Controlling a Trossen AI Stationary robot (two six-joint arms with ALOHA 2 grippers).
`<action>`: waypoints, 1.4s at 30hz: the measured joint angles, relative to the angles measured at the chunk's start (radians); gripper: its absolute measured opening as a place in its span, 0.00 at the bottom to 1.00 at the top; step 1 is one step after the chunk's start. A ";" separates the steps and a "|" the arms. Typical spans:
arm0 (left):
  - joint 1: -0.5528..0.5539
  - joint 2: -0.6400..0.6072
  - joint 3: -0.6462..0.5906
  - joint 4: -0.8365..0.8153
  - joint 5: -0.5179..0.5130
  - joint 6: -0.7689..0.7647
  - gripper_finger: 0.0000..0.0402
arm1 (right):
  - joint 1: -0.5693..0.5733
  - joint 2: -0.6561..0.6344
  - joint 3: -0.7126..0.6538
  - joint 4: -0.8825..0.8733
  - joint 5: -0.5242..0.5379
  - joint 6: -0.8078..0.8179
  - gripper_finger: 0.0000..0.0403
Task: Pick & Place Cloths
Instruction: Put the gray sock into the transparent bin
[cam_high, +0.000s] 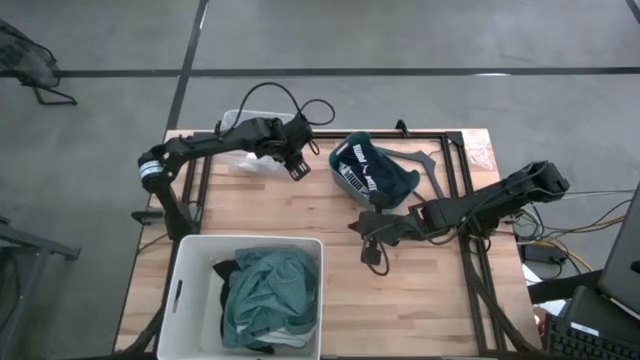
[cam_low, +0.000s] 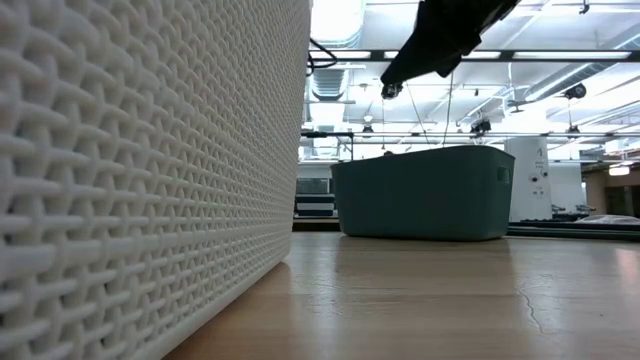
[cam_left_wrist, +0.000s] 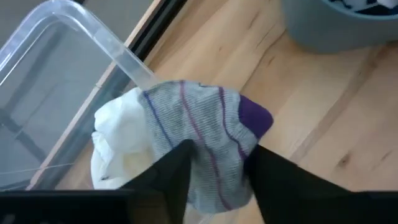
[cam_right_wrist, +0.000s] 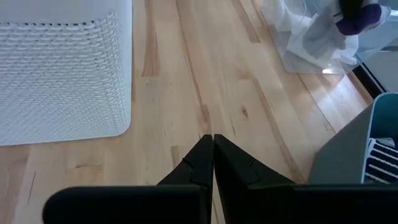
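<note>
My left gripper (cam_left_wrist: 214, 180) is at the table's far side, closing on a grey sock (cam_left_wrist: 199, 137) that has thin stripes and a purple toe (cam_left_wrist: 255, 115). A white cloth (cam_left_wrist: 121, 140) is bunched against the sock; it also shows in the high view (cam_high: 250, 163). My right gripper (cam_right_wrist: 212, 152) is shut and empty, above bare wood at mid-table (cam_high: 375, 250). A dark cloth with white stripes (cam_high: 372, 170) lies in the teal basket (cam_high: 345, 180). A teal-green cloth (cam_high: 268, 290) and a black one (cam_high: 225, 272) lie in the white tub (cam_high: 185, 290). My left gripper is closing on the grey sock between its two fingers (cam_left_wrist: 171, 177), at a part away from the toe (cam_left_wrist: 214, 165). The fingers come from above. The purple toe end sticks out past the fingers. The white cloth lies against one finger; I cannot tell whether it is between the fingers too.
A clear plastic bin (cam_left_wrist: 68, 37) stands at the table's far edge behind the left gripper. A black frame rail (cam_high: 455, 190) runs along the table's right part. The white tub fills the near left and blocks the low view's left half (cam_low: 140, 170).
</note>
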 joint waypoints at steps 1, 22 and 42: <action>0.000 0.002 -0.002 -0.001 -0.001 0.003 0.36 | 0.000 0.000 -0.001 0.005 0.000 -0.001 0.02; 0.003 -0.020 -0.004 -0.043 -0.037 0.073 0.03 | 0.000 0.001 -0.026 0.008 -0.002 -0.001 0.02; 0.008 -0.155 0.002 -0.121 -0.241 0.081 0.03 | 0.000 0.001 -0.026 0.010 -0.002 -0.001 0.02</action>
